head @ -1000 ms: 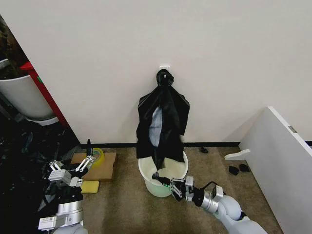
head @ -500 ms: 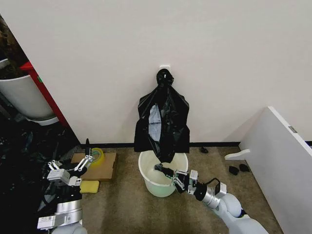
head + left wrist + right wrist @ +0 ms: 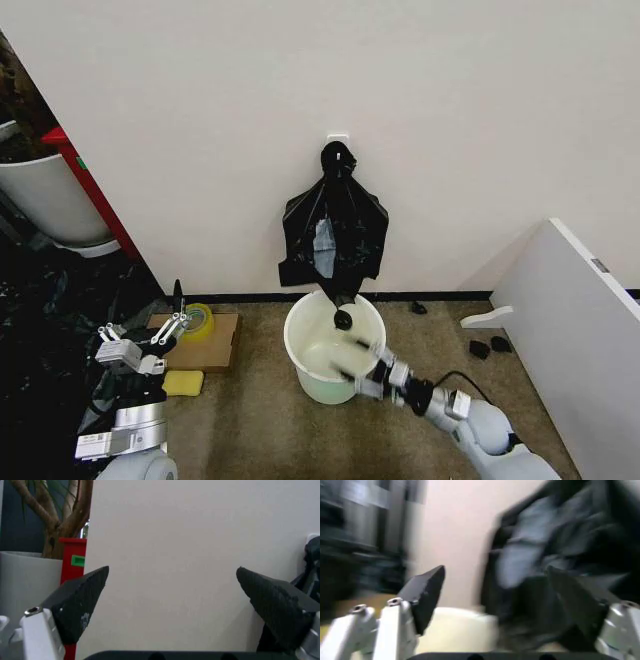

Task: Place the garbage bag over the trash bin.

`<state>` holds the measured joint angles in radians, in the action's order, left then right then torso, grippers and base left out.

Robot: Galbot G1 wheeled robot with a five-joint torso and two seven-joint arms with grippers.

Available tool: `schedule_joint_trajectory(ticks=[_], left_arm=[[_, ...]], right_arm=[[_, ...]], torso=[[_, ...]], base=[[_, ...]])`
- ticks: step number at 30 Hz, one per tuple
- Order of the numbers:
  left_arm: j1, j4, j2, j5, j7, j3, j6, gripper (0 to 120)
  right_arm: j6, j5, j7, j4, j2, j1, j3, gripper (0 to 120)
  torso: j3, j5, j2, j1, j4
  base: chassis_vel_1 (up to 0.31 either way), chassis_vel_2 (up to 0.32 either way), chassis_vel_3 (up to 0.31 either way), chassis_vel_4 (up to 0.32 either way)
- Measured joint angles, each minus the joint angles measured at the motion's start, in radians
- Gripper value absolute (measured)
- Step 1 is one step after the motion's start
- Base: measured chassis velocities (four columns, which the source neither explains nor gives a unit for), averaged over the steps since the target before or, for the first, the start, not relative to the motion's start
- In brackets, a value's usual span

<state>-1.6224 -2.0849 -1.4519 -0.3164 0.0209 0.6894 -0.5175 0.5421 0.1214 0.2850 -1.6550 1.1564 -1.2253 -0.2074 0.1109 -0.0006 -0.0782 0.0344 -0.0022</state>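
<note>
Evidently bag-fetching step: garbage bag (image 3: pixel 334 238) hung from wall at frame centre, tail dangling over trash bin (image 3: pixel 334 359) just below. Right gripper (image 3: pixel 366 366) at bin's near rim, jaws wide, empty. Left gripper (image 3: pixel 160 331) lower left, open, idle. Next move probably needs regrasp of bag.

Plain cream wall (image 3: pixel 450 120) with black baseboard (image 3: pixel 440 296); brown carpet floor (image 3: pixel 250 420); white panel (image 3: pixel 580 340) at right; planter pot (image 3: pixel 45 200) at left.

The room is bright with soft, even light. The right wrist view is all smeared. The right gripper (image 3: pixel 362 367) looks blurry. The far left corner is dark.
</note>
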Motion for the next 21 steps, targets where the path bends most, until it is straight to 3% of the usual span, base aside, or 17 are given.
schedule_joint_trajectory(ticks=[1, 2, 4, 8, 10, 12, 21], left_arm=[[0.004, 0.006, -0.001, 0.000, -0.001, 0.000, 0.000, 100], [0.004, 0.006, -0.001, 0.000, -0.001, 0.000, 0.000, 100], [0.012, 0.019, -0.004, 0.001, -0.002, -0.002, 0.000, 100], [0.020, 0.033, -0.008, 0.002, -0.002, -0.003, 0.000, 100], [0.030, 0.048, -0.010, 0.002, -0.002, -0.002, 0.002, 100], [0.036, 0.059, -0.012, 0.003, -0.003, 0.000, 0.003, 100], [0.058, 0.082, -0.018, 0.003, -0.008, 0.003, 0.008, 100]], right_arm=[[-0.017, -0.099, -0.115, -0.006, 0.008, 0.017, 0.007, 83], [-0.017, -0.099, -0.115, -0.006, 0.008, 0.017, 0.007, 83], [-0.045, -0.282, -0.266, -0.007, 0.022, 0.048, 0.017, 93], [-0.105, -0.441, -0.381, -0.001, 0.034, 0.077, 0.052, 99], [-0.152, -0.596, -0.449, 0.025, 0.054, 0.118, 0.070, 100], [-0.154, -0.711, -0.460, 0.054, 0.070, 0.151, 0.068, 100], [-0.193, -0.952, -0.463, 0.153, 0.107, 0.219, 0.084, 100]], torso=[[0.000, 0.0001, 0.000, 0.000, 0.0000], [0.000, 0.0001, 0.000, 0.000, 0.0000], [0.000, -0.0005, 0.000, 0.000, -0.0003], [0.000, 0.0002, 0.000, 0.000, -0.0003], [0.000, 0.0000, 0.000, 0.000, -0.0003], [0.000, -0.0001, 0.000, 0.000, -0.0001], [0.000, 0.0000, 0.000, 0.000, -0.0003]], base=[[0.000, 0.000, 0.000, 0.000], [0.000, 0.000, 0.000, 0.000], [0.000, 0.000, 0.000, 0.000], [0.000, 0.000, 0.000, 0.000], [0.000, 0.000, 0.000, 0.000], [0.000, 0.000, 0.000, 0.000], [0.000, 0.000, 0.000, 0.000]])
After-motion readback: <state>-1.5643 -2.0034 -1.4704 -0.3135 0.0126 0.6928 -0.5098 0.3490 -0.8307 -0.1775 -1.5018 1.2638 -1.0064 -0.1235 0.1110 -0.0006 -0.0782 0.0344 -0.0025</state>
